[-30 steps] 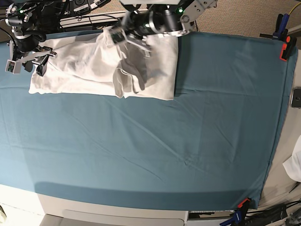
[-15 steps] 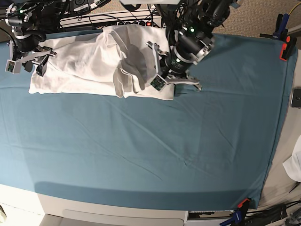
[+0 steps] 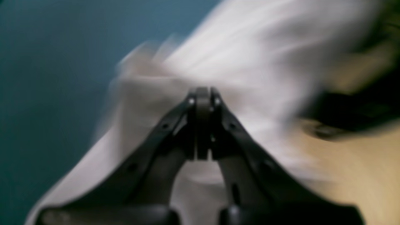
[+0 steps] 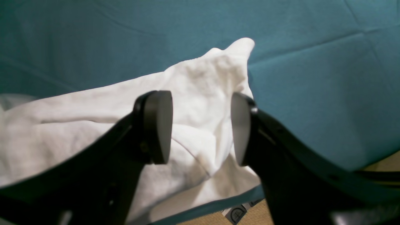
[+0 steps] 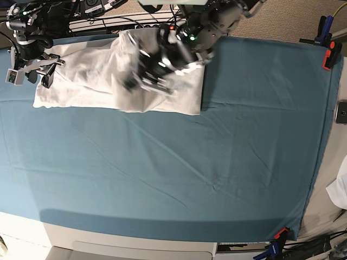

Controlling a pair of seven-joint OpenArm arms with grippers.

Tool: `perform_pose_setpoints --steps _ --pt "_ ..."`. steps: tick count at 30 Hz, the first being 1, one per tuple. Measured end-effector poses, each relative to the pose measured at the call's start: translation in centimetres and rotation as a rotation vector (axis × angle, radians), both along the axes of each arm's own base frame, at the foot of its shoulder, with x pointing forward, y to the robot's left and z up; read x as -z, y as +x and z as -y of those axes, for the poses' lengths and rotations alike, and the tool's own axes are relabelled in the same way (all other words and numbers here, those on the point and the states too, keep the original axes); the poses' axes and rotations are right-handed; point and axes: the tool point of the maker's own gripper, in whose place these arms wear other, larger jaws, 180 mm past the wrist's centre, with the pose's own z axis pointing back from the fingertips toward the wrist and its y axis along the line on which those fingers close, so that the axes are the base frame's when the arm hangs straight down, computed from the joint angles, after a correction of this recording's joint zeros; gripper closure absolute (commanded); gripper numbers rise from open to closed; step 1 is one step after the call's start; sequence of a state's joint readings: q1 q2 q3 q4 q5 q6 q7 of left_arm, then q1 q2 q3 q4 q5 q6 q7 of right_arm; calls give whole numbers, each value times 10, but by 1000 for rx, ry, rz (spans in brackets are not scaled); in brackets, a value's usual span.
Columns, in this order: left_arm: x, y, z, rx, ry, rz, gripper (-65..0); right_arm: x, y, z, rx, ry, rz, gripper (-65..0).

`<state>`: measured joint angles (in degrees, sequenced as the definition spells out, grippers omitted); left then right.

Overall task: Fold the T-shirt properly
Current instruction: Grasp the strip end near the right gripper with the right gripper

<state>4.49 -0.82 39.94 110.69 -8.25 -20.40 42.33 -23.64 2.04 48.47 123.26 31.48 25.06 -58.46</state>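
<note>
Left wrist view: the left claw (image 3: 202, 93) is pressed shut, tips together, with the shirt (image 3: 237, 62) blurred behind and beneath it; whether any cloth is pinched between the tips I cannot tell. The blur suggests fast travel. To do this step well, I judge it should slow over the fabric and take one layer at a hem or corner, not a bunch.

Right wrist view: the right claw (image 4: 201, 128) is open, pads (image 4: 161, 125) apart, empty. A crumpled corner of the shirt (image 4: 200, 81) lies just below and ahead of it, teal sheet (image 4: 312, 78) beyond. It could pin that corner while the other arm pulls the fold flat.

Base view: the shirt (image 5: 81, 76) lies rumpled at the counter's (image 5: 135, 246) far edge, under the left claw (image 5: 146, 76) and just beside the right claw (image 5: 30, 73).

No containers in sight.
</note>
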Motion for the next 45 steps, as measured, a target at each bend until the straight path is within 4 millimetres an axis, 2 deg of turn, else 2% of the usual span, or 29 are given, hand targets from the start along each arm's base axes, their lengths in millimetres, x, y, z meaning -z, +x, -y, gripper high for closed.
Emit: perform_pose_setpoints --steps 3,5,8,11,15,18,21,24,27,31,33,37,41,45 --pt "-32 -36 25 258 -129 42 0 0 0 0 0 -1 0 -301" --pt "-39 -41 27 307 -150 49 0 0 0 0 0 -1 0 -300" --pt "-20 -31 19 265 -40 42 0 -6 3 7 -25 -49 -10 -300" --pt "-7 -17 9 188 27 22 0 -24 3 31 -15 -138 -12 -301" --pt "8 -18 -4 189 76 10 0 -45 -4 61 36 -182 15 -301" --pt "11 -17 -7 185 88 8 0 -39 -13 92 95 -149 -1 -301" --pt "7 -20 -4 194 63 -3 0 -20 -22 124 163 -45 -43 -301" --pt "6 -25 -2 227 55 -1 0 -2 -16 134 142 111 -41 -302" --pt "7 -27 -3 240 59 1 -19 11 -11 133 86 264 -37 -342" --pt "10 -32 -3 241 61 -14 -171 28 -18 125 11 433 -53 -352" --pt "11 -34 -3 241 61 -22 -212 34 -21 119 -8 516 -35 -353" --pt "13 -36 -3 225 58 -43 -216 61 -25 101 -35 644 -83 -353" --pt "14 -37 -3 225 58 -46 -216 86 -15 64 -119 743 -145 -353" --pt "13 -37 -3 226 57 -46 -216 91 7 42 -202 758 -174 -353"
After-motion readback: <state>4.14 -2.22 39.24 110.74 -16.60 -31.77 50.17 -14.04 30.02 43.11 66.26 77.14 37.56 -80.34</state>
